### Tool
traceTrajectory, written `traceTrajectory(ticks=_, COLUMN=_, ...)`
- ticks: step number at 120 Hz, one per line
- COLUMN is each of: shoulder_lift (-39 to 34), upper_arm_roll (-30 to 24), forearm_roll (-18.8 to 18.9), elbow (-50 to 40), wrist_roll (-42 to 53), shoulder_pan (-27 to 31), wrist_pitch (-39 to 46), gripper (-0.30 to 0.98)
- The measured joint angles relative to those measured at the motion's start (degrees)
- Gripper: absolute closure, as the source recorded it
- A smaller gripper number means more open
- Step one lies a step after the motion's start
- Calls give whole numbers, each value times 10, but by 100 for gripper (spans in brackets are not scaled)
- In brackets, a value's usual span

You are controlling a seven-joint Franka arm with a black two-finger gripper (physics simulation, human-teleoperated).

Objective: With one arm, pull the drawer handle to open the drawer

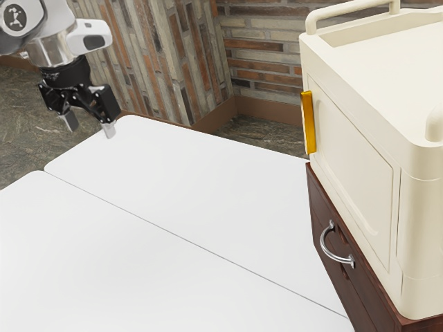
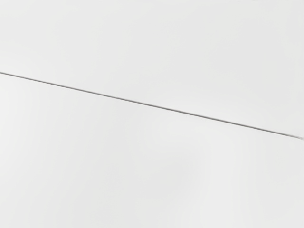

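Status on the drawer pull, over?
Gripper open, empty. Curved metal drawer handle untouched, well off. Cream cabinet stands above handle, not blocking its front.

You have a white arm (image 1: 59, 15) with a dark round badge (image 1: 21, 15) bearing a pale branching mark, a rounded housing (image 1: 88, 30) with a dark patch (image 1: 93, 43), a silvery collar (image 1: 50, 52), and a black, angular hand (image 1: 91, 127) with pale grey fingertips (image 1: 109, 130).

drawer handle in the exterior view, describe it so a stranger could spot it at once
At the exterior view's right, a big cream cabinet sits on a dark red-brown wooden unit. The drawer handle is on that wooden front. It is a curved silver bow, unlike the straight yellow strip on the cabinet above.
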Motion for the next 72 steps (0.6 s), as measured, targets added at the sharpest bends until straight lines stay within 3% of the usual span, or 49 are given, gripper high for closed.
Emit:
traceTrajectory(ticks=22, shoulder_lift=-2, upper_arm_roll=3, forearm_roll=-3, elbow=4, wrist_roll=2, shoulder_pan=-51, wrist_pitch=8, gripper=2)
traceTrajectory(ticks=34, shoulder_lift=2, upper_arm_roll=-3, forearm_roll=-6, elbow=121, wrist_roll=1, shoulder_pan=-65, wrist_pitch=-18, gripper=2)
traceTrajectory(ticks=40, shoulder_lift=6, upper_arm_roll=-4, forearm_roll=-28, elbow=156, wrist_roll=-9, shoulder_pan=-71, wrist_pitch=-30, gripper=2)
traceTrajectory(ticks=53, shoulder_lift=34, upper_arm_roll=-28, forearm_roll=-62, elbow=176, wrist_roll=-70, shoulder_pan=-57, wrist_pitch=-42, gripper=2)
traceTrajectory(ticks=72, shoulder_lift=63, upper_arm_roll=-75, forearm_roll=-81, elbow=178, wrist_roll=-180, shoulder_pan=-44, wrist_pitch=-33, gripper=2)
